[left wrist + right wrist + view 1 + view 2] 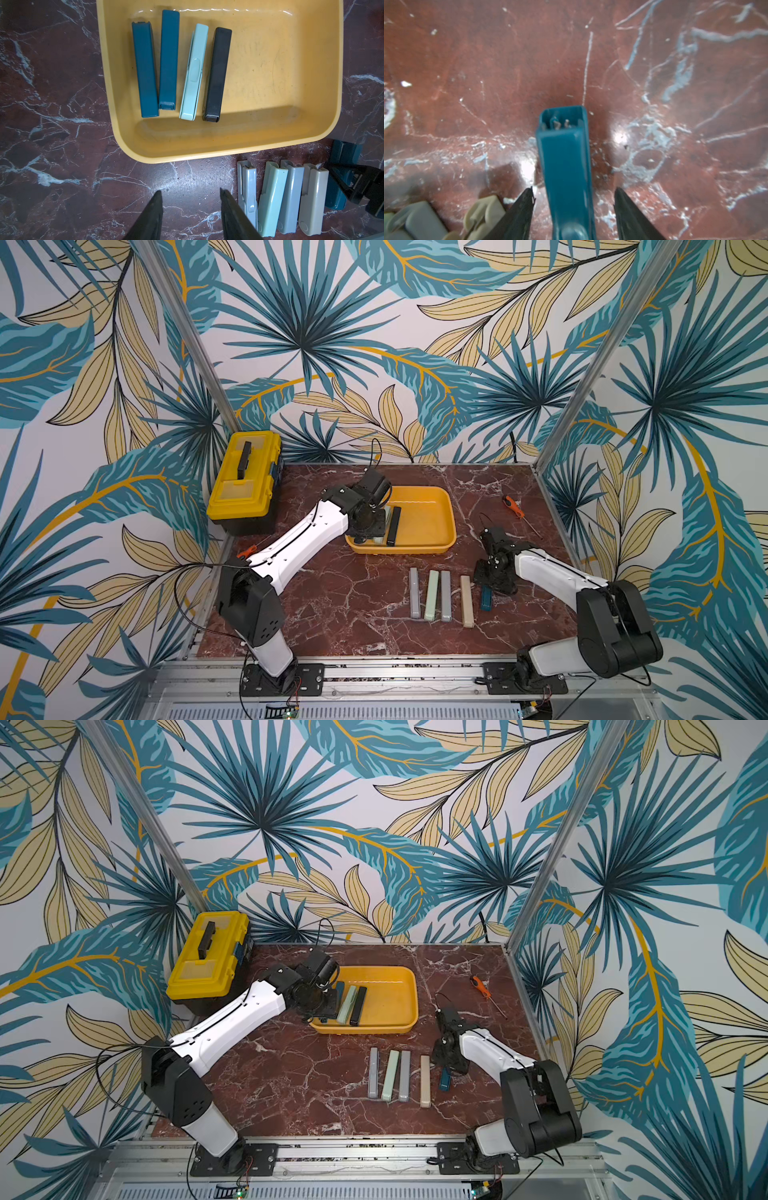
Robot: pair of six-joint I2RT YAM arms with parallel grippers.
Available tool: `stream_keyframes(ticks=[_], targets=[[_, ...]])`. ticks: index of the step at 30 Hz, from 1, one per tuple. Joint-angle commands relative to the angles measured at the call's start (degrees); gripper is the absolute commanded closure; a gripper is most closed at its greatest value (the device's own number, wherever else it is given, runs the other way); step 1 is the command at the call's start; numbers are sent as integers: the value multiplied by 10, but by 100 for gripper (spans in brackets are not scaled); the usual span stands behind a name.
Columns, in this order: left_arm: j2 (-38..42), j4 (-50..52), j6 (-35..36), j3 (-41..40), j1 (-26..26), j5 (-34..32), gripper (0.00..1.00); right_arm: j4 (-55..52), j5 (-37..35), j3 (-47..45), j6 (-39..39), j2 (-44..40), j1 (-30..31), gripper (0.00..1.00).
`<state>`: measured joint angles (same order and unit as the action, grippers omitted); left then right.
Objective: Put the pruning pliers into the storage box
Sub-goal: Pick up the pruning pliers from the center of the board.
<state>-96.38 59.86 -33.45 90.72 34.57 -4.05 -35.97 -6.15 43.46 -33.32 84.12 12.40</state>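
Note:
The yellow-orange storage box (451, 526) (116, 124) sits mid-table. Inside it lie two dark teal pruning pliers (145, 70) (168, 60), a mint one (193, 72) and a black one (217, 74). My left gripper (190, 190) (368, 526) hangs open and empty above the box's left end. On the table in front lie a grey (414, 593), a mint (431, 595), a grey (446, 596) and a beige bar (466, 601). Right of them lies a dark teal bar (564, 155) (486, 599). My right gripper (574, 190) straddles it, open, with gaps on both sides.
A yellow lidded toolbox (245, 485) stands at the back left corner. An orange-handled screwdriver (515, 510) lies right of the box, and another orange tool (249, 549) lies by the left arm. Metal posts frame the table's edges.

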Motion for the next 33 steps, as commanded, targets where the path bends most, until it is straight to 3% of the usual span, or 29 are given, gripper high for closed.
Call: stream_keyframes(ticks=[1, 5, 8, 13, 23, 33], targets=[[15, -13, 3, -7, 0, -6, 53, -24, -2, 16, -10, 25, 3, 42], [20, -21, 5, -14, -7, 1, 52, -32, -6, 25, -10, 43, 4, 43], [24, -23, 7, -14, -12, 3, 52, -35, -6, 30, -11, 53, 4, 50], [30, -24, 12, -17, -19, 3, 52, -39, 4, 36, -8, 67, 4, 69], [41, -30, 9, -39, -25, 3, 52, -94, -33, 57, 3, 11, 5, 78], [67, -28, 7, -58, -32, 3, 52, -206, -44, 173, 30, -43, 5, 75]])
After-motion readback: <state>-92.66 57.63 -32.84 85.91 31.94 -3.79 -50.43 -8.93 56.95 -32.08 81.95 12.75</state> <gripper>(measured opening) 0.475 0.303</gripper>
